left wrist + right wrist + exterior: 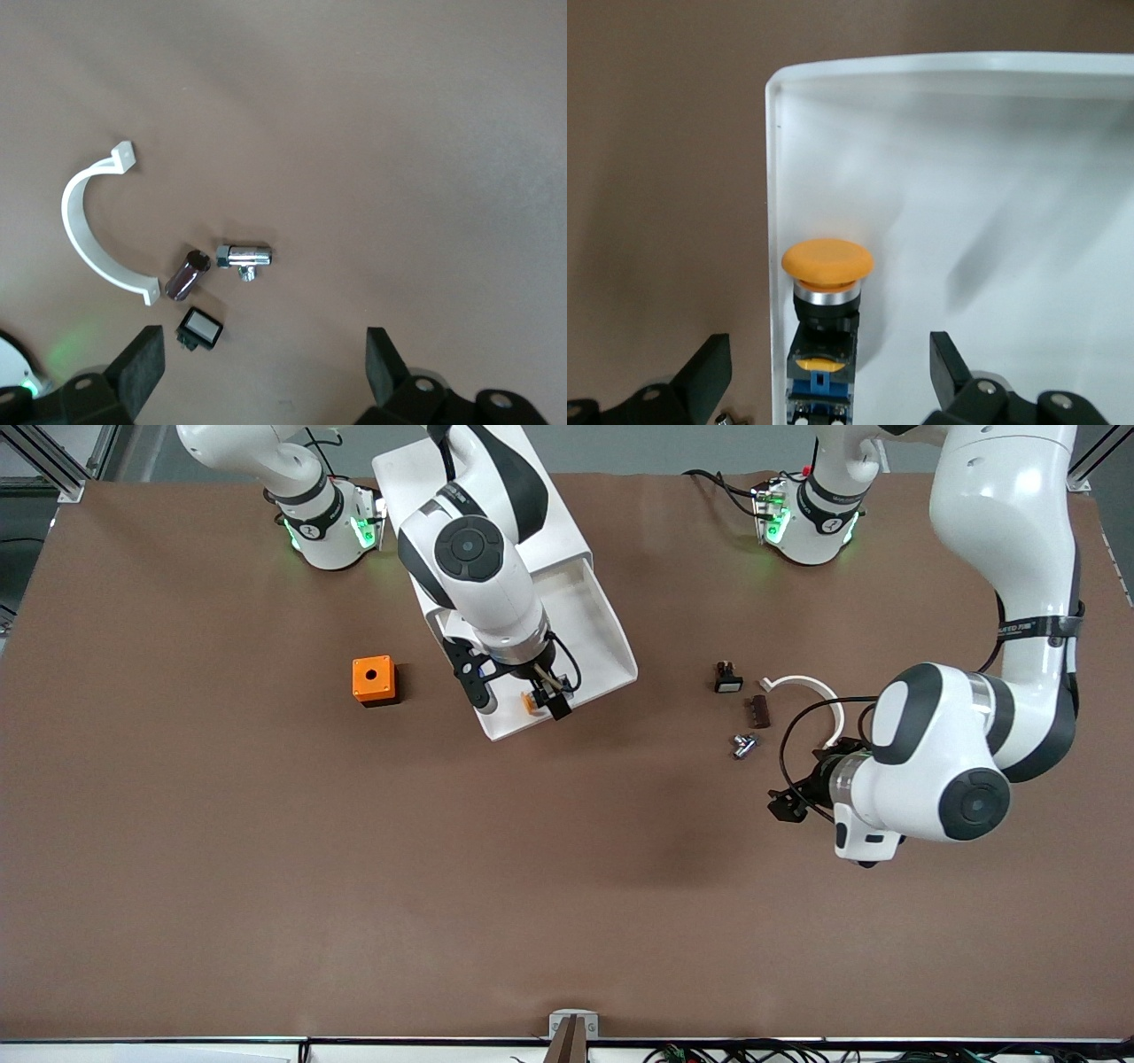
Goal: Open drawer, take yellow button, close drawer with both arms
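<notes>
Toward the right arm's end of the brown tabletop (177, 824) sits an orange plastic cube with a hole (373, 679). Beside it, the wide shallow white plastic drawer (580, 633) stands pulled out. The right pincer (523, 697), fingers apart, hangs over the drawer's front corner, straddling the tiny orange-capped push button (827, 305) lying against the side wall. The left pincer (261, 363), also apart, moves near scattered small parts.

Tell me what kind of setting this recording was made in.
Most likely a robotics lab bench. Two white arms are bolted to a table under a plain brown cover; aluminium frame rails stand at its corners. The items are small hardware: a button in an open drawer, an orange cube, and a metal fitting.
</notes>
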Robot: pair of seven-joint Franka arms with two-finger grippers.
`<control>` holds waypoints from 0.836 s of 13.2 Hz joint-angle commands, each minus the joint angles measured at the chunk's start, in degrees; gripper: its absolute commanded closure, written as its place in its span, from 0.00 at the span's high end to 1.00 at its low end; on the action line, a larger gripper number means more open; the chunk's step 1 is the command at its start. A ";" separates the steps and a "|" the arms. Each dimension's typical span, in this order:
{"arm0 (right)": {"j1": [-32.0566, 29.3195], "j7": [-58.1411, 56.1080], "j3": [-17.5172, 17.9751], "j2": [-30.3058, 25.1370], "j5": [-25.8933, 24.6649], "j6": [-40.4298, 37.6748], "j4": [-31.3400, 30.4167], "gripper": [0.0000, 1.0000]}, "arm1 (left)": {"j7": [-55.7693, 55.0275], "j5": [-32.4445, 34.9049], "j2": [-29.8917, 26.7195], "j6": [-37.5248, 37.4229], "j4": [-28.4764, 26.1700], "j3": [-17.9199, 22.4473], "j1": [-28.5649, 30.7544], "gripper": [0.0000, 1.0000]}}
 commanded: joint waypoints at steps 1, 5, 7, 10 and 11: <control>1.00 1.31 -0.62 0.13 -1.38 0.49 0.33 0.73 | 1.27 4.57 1.30 3.22 -0.55 -0.19 -1.68 1.00; 1.17 -0.36 -0.53 0.13 -1.65 0.49 0.33 0.05 | 1.97 9.08 0.95 4.71 -0.55 -0.37 -4.59 1.00; 1.17 -0.53 -0.53 0.13 -1.65 0.49 0.33 0.00 | 2.41 8.90 1.21 5.25 -0.55 -0.46 -5.89 1.00; 0.74 -3.59 -0.44 0.04 -1.03 0.58 1.55 0.00 | 1.18 6.63 1.66 5.34 -0.63 -0.46 -8.10 1.00; 0.21 -5.53 -0.53 -0.13 -0.95 0.06 1.73 0.00 | 0.92 5.48 1.31 5.34 -0.63 -0.46 -8.28 1.00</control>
